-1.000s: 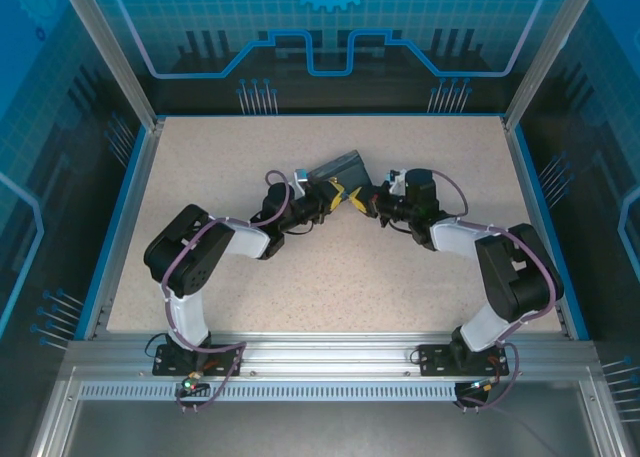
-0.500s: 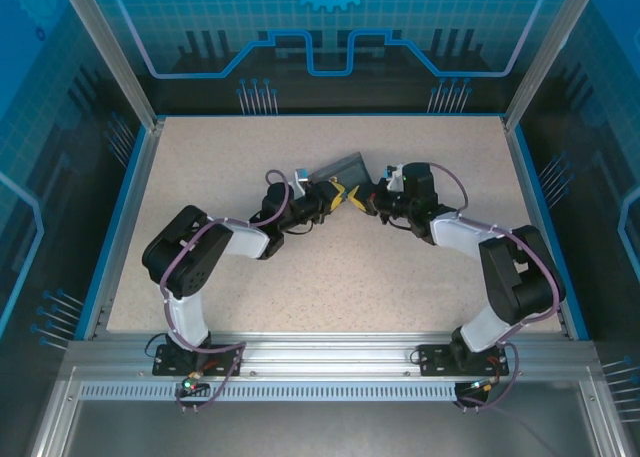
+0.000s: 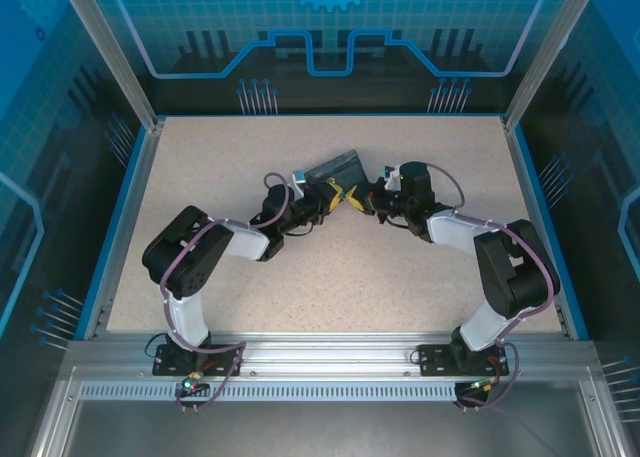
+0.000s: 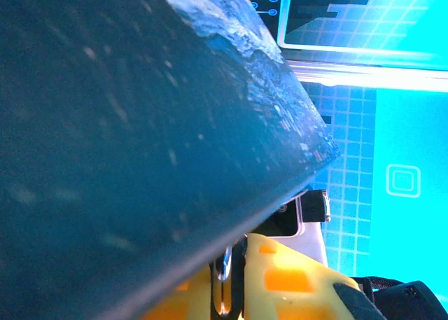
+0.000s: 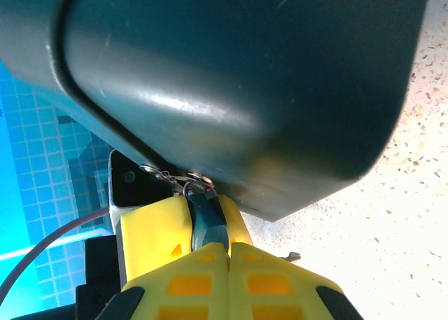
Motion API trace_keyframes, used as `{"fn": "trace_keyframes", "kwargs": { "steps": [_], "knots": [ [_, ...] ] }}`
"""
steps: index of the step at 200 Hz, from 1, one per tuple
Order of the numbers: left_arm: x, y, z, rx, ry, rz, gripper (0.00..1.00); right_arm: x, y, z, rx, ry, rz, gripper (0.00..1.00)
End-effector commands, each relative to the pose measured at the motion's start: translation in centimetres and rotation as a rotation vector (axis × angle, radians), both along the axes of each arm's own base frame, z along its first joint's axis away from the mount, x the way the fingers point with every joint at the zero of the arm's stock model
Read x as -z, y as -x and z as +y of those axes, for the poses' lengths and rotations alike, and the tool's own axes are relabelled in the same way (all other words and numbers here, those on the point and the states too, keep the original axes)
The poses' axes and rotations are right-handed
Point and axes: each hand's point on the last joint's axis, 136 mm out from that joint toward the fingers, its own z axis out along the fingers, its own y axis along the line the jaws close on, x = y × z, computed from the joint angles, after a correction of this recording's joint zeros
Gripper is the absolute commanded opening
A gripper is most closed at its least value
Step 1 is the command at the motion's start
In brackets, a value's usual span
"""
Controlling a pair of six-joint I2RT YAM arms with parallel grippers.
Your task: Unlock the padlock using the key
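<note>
A: Well, where is the padlock [image 5: 208,225] seen?
B: It is pinched between the yellow fingers [image 5: 157,229] of the left tool [image 5: 203,215], just under the dark tin [image 5: 231,75], with its silvery shackle touching the tin's edge. The speckled tabletop [image 5: 392,215] is seen beyond.
A: And the right tool [image 4: 234,281]?
B: It is narrowed beneath the tin.

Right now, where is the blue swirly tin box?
In the top view, the tin box is near the middle of the table, just beyond where the left claw and right claw meet.
</note>
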Motion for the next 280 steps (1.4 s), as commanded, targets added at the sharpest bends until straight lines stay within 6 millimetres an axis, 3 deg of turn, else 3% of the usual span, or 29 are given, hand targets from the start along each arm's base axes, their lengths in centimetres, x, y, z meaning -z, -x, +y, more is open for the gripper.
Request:
{"fn": "trace_keyframes", "kwargs": {
  "steps": [1, 41, 77, 106, 141, 146, 181, 209, 257, 280],
  "knots": [
    [-0.8, 2.4, -2.1, 0.079, 0.039, 0.015, 0.00, -2.0, -0.9, 0.4, -0.009, -0.011, -0.066, 0.18],
    [-0.1, 1.8, -1.5, 0.043, 0.020, 0.042, 0.00, -2.0, -0.6, -0.3, -0.002, -0.002, -0.065, 0.39],
    [0.1, 1.4, -1.3, 0.034, 0.019, 0.046, 0.00, -2.0, 0.0, -0.8, -0.010, 0.008, -0.065, 0.78],
    [0.1, 1.3, -1.3, 0.036, 0.018, 0.045, 0.00, -1.6, 1.8, -1.9, -0.043, 0.085, -0.043, 0.86],
    [0.1, 1.2, -1.0, 0.032, 0.014, 0.045, 0.00, -0.8, 4.3, -4.4, -0.112, 0.323, -0.094, 0.85],
    [0.0, 1.2, -1.0, 0.033, 0.014, 0.044, 0.00, -1.7, 4.0, -4.6, -0.122, 0.367, -0.136, 0.84],
    [0.1, 1.2, -0.9, 0.034, 0.009, 0.051, 0.00, -3.1, 4.5, -5.9, -0.287, 0.742, -0.371, 0.75],
    [0.2, 1.3, -1.1, 0.044, 0.005, 0.067, 0.00, -3.5, 4.3, -5.2, -0.393, 0.898, -0.532, 0.70],
    [0.5, 1.4, -1.3, 0.057, 0.004, 0.100, 0.00, -2.8, 3.9, -3.2, -0.540, 1.012, -0.700, 0.45],
    [0.5, 1.5, -1.3, 0.064, 0.010, 0.116, 0.00, -2.7, 3.9, -2.2, -0.608, 1.028, -0.752, 0.44]
  ]
}}
